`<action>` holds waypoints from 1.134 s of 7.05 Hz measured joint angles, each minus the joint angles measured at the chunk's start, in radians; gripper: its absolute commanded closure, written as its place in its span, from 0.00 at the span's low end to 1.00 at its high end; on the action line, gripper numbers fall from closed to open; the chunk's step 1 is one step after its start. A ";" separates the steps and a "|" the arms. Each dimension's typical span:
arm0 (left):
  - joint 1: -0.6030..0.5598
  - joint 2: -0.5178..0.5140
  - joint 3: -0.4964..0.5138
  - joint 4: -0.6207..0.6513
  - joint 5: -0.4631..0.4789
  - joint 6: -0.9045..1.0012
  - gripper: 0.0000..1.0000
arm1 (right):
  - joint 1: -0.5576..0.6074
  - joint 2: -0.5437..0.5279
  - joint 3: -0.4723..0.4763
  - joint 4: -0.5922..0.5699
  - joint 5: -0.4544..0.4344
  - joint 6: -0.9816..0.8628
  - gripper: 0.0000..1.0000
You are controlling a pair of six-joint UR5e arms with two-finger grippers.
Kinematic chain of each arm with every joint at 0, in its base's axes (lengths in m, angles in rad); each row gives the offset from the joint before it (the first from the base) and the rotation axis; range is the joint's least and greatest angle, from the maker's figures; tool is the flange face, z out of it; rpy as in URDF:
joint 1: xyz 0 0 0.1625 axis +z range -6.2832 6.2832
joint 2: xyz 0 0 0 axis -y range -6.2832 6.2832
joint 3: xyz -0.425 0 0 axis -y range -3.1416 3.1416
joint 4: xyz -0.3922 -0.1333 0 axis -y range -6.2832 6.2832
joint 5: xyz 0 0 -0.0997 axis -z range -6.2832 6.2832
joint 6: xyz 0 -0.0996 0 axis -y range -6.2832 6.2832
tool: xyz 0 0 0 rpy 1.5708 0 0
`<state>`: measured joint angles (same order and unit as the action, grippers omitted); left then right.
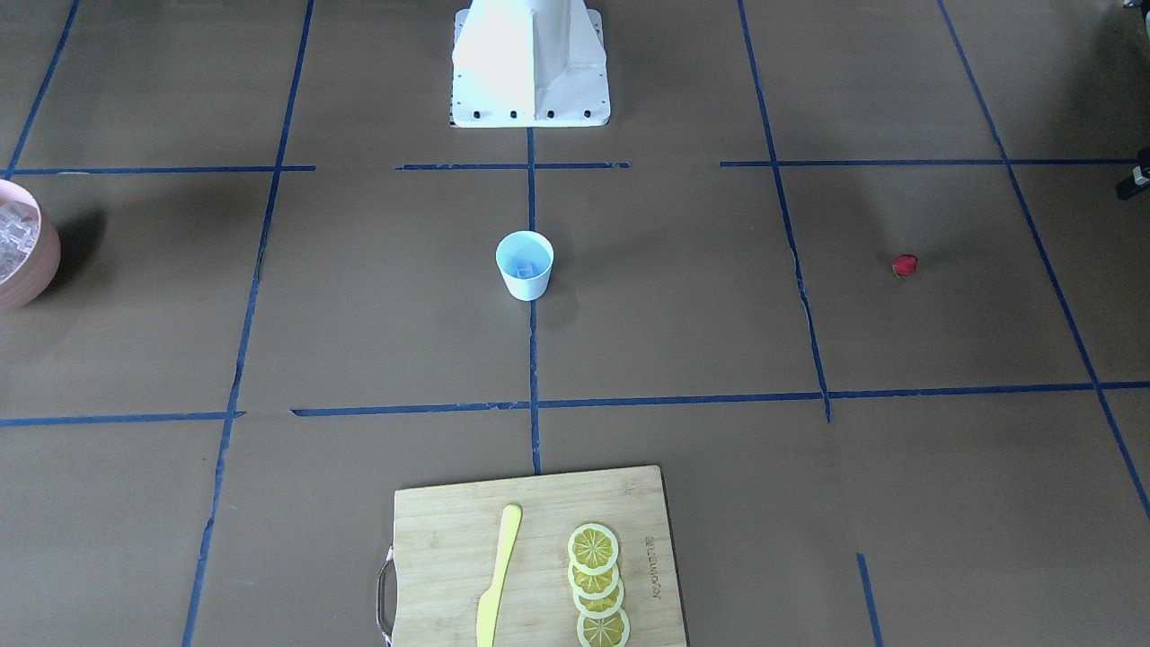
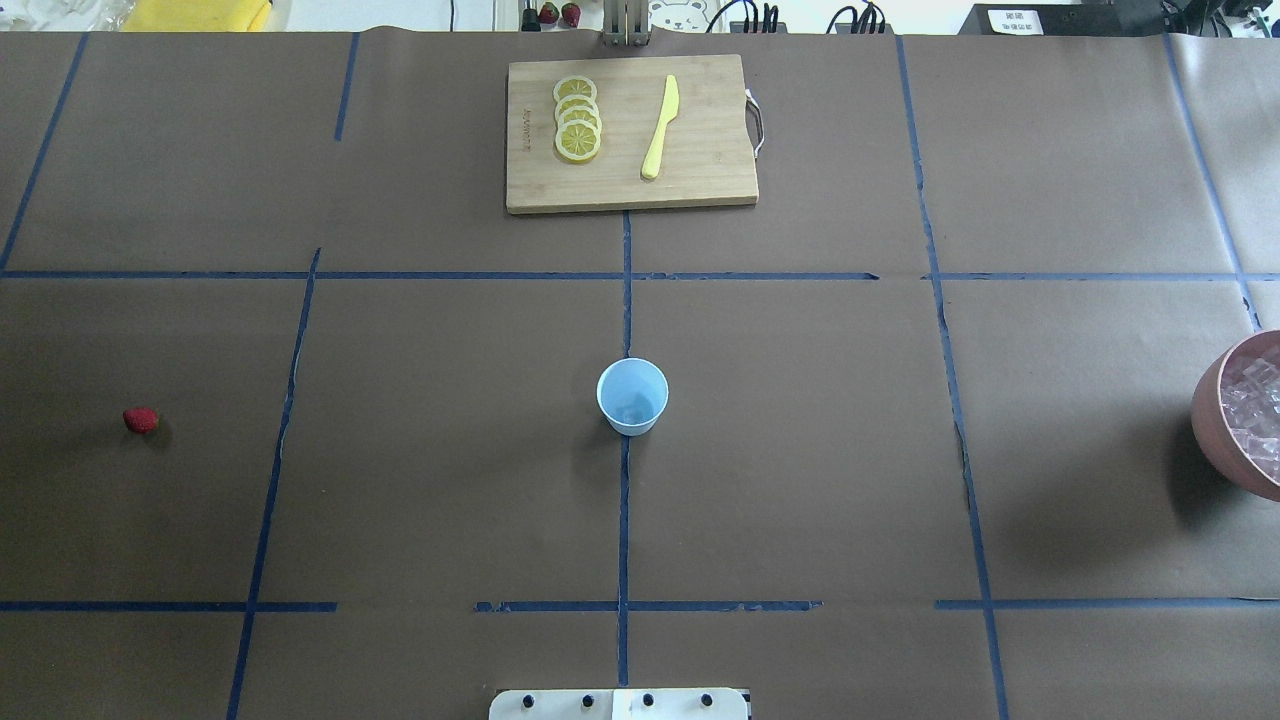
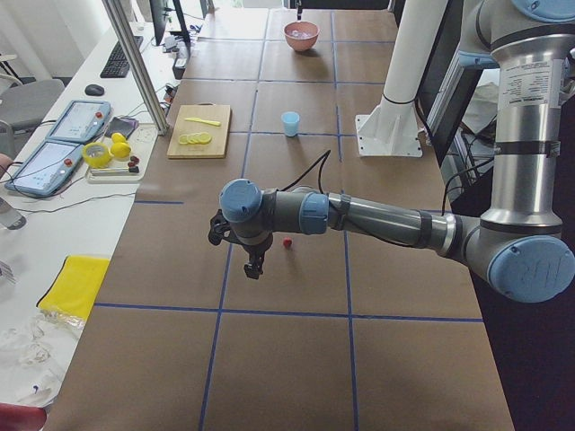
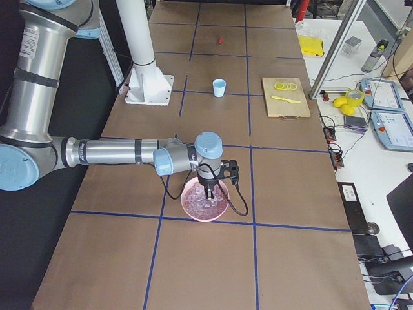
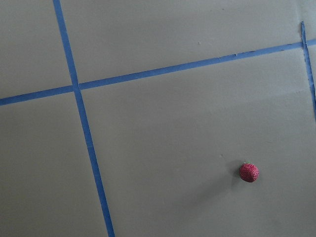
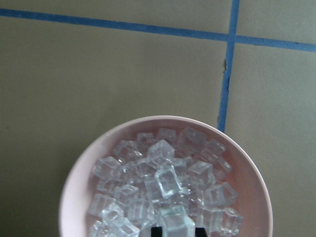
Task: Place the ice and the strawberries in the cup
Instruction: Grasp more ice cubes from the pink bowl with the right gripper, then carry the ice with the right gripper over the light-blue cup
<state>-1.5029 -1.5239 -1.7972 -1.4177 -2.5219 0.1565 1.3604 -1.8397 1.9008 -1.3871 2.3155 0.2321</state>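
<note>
Looking down from over the robot's shoulders, a brown paper-covered desk (image 2: 800,450) with blue tape lines carries a small pale blue plastic cup (image 2: 632,397), upright at the centre on a tape line. A tiny red strawberry (image 2: 141,420) lies alone on the desk, far off on the robot's left and well apart from the cup. A pink round bowl (image 6: 165,121) heaped with clear ice cubes (image 6: 163,182) sits at the far right edge.

At the far side lies a wooden cutting board (image 2: 700,170) with a row of overlapping yellow lemon slices (image 2: 577,120) and a yellow plastic knife (image 2: 660,128) beside them.

Seen from the side, the left gripper (image 3: 254,266) hangs above the desk near the strawberry, not touching it; I cannot tell whether its fingers are apart or together. The right gripper (image 4: 210,191) points down into the bowl, over the ice. Its wrist camera shows one cube at the bottom edge between two dark slivers, but I cannot tell whether the cube is clamped.
</note>
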 measured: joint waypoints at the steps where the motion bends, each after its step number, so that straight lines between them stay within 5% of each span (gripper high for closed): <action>1: 0.000 0.001 -0.001 0.001 0.000 0.000 0.00 | -0.021 0.014 0.064 -0.011 0.022 0.123 1.00; 3: 0.001 0.001 -0.001 0.002 0.000 0.000 0.00 | -0.135 0.105 0.163 -0.014 0.061 0.459 1.00; 5: 0.001 0.001 -0.001 0.002 0.000 0.000 0.00 | -0.309 0.305 0.192 -0.015 0.039 0.861 1.00; 8: 0.001 0.001 0.001 0.002 -0.001 0.000 0.00 | -0.635 0.645 0.125 -0.024 -0.180 1.355 1.00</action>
<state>-1.5018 -1.5232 -1.7958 -1.4159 -2.5229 0.1565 0.7253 -1.1945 2.0261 -1.4113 2.1353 1.5867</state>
